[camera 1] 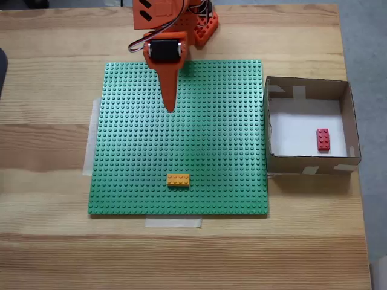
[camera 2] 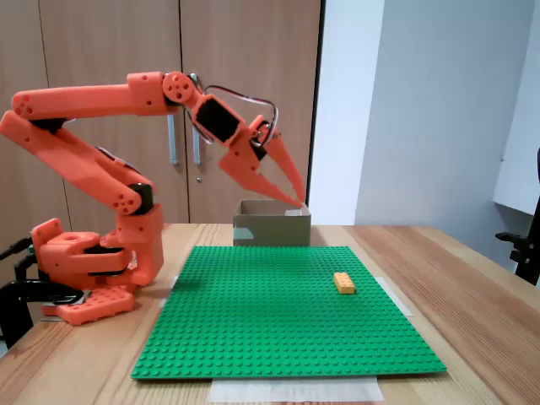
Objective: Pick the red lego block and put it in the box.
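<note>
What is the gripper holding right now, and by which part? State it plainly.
Nothing. The gripper hangs in the air with its fingers closed and nothing between them, while the red lego block lies on the floor of the box.

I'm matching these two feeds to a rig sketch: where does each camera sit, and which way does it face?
A fixed view: above the table, looking straight down on the green baseplate, the box holding the red lego block; arm's front end and gripper enter from the top.
Another fixed view: low at the table edge, facing cabinet doors; whole arm side-on, gripper closed.
Shared: baseplate, box, yellow-orange brick, gripper.
</note>
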Available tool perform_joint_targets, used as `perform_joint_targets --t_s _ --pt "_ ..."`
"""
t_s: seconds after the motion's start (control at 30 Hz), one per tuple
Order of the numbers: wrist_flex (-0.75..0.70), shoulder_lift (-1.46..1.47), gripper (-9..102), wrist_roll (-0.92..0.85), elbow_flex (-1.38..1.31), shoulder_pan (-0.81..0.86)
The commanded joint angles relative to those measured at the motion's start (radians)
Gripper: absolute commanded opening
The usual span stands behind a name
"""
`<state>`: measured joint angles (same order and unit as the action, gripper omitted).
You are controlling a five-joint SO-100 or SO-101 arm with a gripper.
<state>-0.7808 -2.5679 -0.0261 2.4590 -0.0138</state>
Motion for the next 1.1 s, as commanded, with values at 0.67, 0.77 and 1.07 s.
perform_joint_targets --t_s 0.67,0.77,1.07 --pt "0.038 -0.399 -1 -0.034 0.471 0.008" --pt "0.009 -0.489 -1 -0.043 0.522 0.0" --pt "-0.078 -0.695 -1 -0.066 0.655 0.015"
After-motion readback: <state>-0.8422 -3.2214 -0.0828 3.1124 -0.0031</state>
